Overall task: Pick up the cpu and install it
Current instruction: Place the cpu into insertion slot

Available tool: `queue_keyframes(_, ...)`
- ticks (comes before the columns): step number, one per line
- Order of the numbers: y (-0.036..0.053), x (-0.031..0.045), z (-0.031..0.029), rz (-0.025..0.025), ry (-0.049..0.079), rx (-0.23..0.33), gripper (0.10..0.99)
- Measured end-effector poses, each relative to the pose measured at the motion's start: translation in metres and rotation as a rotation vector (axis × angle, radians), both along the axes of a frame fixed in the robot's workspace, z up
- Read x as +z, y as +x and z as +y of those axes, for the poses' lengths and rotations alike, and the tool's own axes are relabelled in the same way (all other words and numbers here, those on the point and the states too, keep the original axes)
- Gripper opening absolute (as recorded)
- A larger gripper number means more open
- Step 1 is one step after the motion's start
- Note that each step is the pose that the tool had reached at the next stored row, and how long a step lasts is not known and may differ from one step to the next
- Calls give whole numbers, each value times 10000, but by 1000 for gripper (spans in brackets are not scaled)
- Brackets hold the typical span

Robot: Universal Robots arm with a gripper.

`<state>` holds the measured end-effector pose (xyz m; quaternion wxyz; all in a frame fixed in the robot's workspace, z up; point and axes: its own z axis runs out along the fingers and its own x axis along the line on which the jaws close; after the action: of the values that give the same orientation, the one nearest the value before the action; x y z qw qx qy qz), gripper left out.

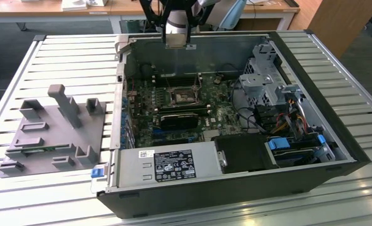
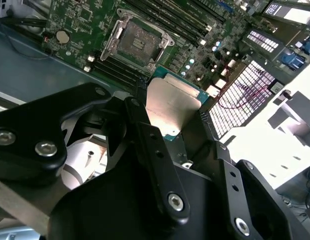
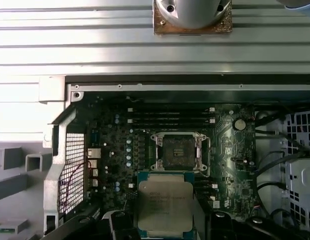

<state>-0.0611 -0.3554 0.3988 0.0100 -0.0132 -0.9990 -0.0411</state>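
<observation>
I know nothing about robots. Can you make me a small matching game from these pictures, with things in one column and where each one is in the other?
Things
1. shiny silver square cpu
2. black-framed square socket
3. grey plastic holder block with upright posts

Places
A. on the slatted metal table, outside the open computer case
B. clamped in the black gripper
C. empty, on the green motherboard

Pairs: 1-B, 2-C, 3-A

A workshop-like lab is indicated: an opened black metal computer case [image 1: 236, 197] is laid on a ribbed silver aluminium worktable [image 1: 67, 56] beside a grey plastic fixture block [image 1: 54, 134]; pale wooden desks [image 1: 35, 13] are seen behind.
</observation>
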Motion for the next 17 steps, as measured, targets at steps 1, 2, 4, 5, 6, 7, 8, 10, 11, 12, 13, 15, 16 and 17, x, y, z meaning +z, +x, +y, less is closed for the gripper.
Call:
queue_keyframes(1,0,-1,0,1,-2,-68,529)
queue_keyframes(2,0,-2,0,1,-2,-151,529)
queue_keyframes(4,0,-5,0,0,-3,-435,529)
queue_keyframes(5,0,-6,1,1,-3,-573,529)
queue_keyframes(6,-1,-7,1,1,-4,-701,529)
queue_keyframes(7,0,-9,1,0,-4,-848,529)
queue_keyframes(8,-1,-10,1,0,-5,-1002,529)
queue_keyframes(10,0,-12,1,0,-5,-1310,529)
queue_keyframes(11,0,-12,1,0,-6,-1445,529)
queue_keyframes(12,0,-13,1,0,-6,-1557,529)
queue_keyframes(13,0,-14,1,0,-6,-1666,529)
queue_keyframes(15,-1,-15,1,1,-7,-1874,529)
queue_keyframes(16,-1,-16,1,1,-6,-1979,529)
queue_keyframes(17,-1,-18,1,1,-6,-2082,529)
